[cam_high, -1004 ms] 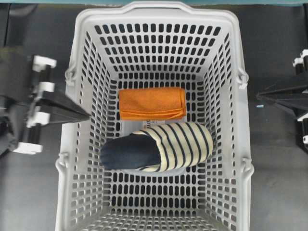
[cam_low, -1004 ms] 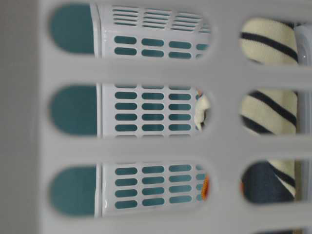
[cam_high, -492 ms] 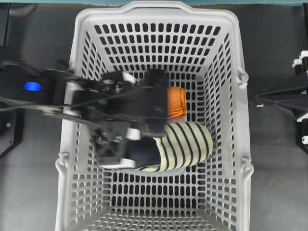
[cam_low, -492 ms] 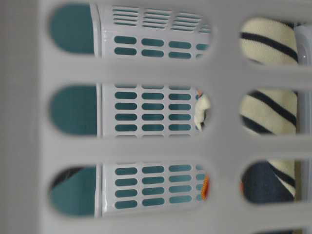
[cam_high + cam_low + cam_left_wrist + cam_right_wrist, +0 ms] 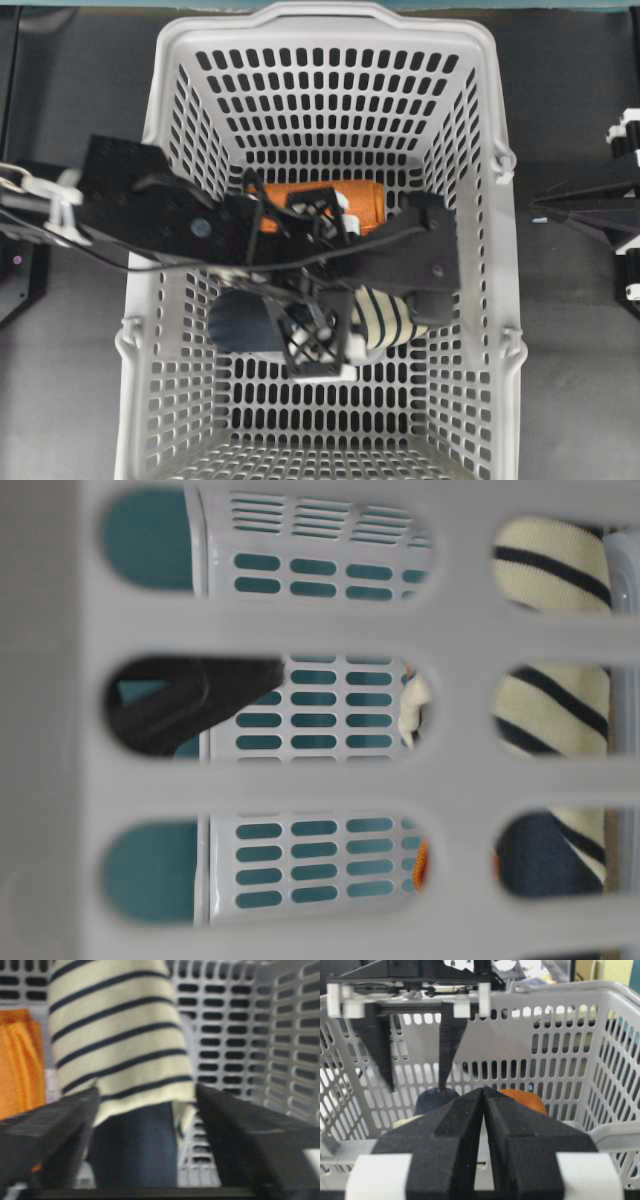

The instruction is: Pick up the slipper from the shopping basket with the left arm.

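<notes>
The cream, navy-striped slipper [image 5: 388,318] lies on the floor of the light-grey shopping basket [image 5: 320,16], its dark heel end [image 5: 235,322] pointing left. The black left arm reaches in over the left wall and covers the slipper's middle. My left gripper [image 5: 318,285] is open above it. In the left wrist view the slipper [image 5: 120,1035] fills the gap of the left gripper [image 5: 146,1090], with one dark finger on each side. My right gripper [image 5: 483,1091] is shut and empty outside the basket's right wall, also seen from overhead [image 5: 542,206].
A folded orange cloth [image 5: 366,200] lies just behind the slipper, partly under the left arm. The basket's slotted walls [image 5: 560,1035] rise on all sides. Through the near wall [image 5: 300,620] at table level show the slipper [image 5: 550,700] and a black arm part [image 5: 170,705].
The left arm swung from outside the basket's left wall into the basket and came down over the slipper. Its jaws went from shut to open. The right arm stayed still.
</notes>
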